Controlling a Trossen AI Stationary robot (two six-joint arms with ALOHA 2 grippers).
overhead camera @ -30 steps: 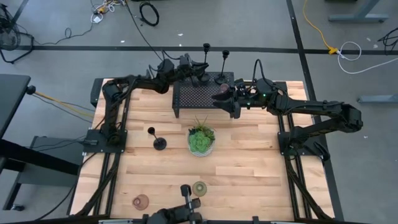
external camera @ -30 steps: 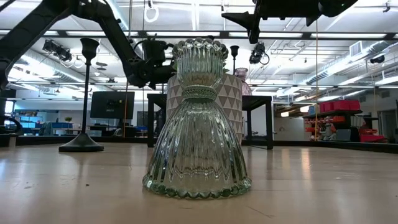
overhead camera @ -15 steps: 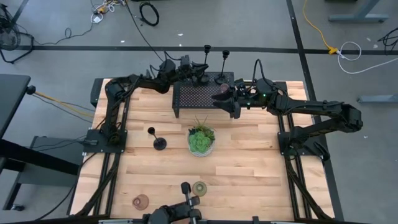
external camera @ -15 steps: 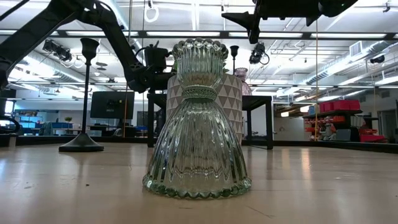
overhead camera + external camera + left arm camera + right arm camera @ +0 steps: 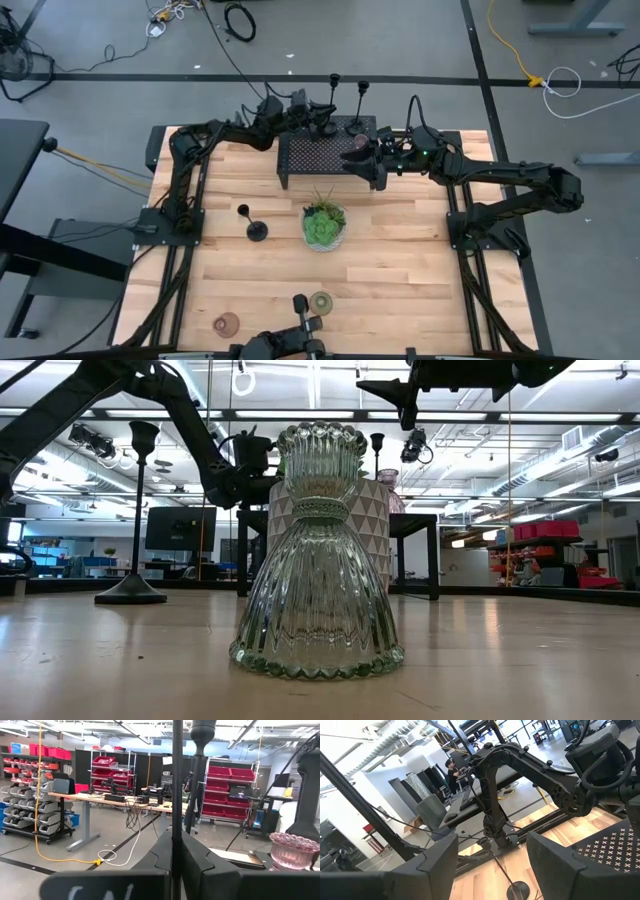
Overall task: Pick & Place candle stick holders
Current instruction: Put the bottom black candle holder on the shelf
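The left gripper (image 5: pixel 176 856) is reaching over the back of the rack (image 5: pixel 310 160), and its fingers are closing tightly on the thin stem of a candle holder (image 5: pixel 176 780), gripping it low down. Judging from that low grip, the tall top is likely to swing or tilt if the arm moves fast, and the slim stem could slip through the fingers. A second candle holder (image 5: pixel 362 90) is standing just beside it on the rack, so a sideways lift risks knocking it over. A pink glass cup (image 5: pixel 292 851) is sitting near it too.

The right gripper (image 5: pixel 366 162) is hovering over the rack's right side with its fingers wide apart, holding nothing, close enough to crowd the path. On the surface (image 5: pixel 400 270), a third candle holder (image 5: pixel 257 232) is standing left of the plant (image 5: pixel 323 226), which is blocking the middle. A greenish glass cup (image 5: pixel 320 560) is waiting at the front edge.
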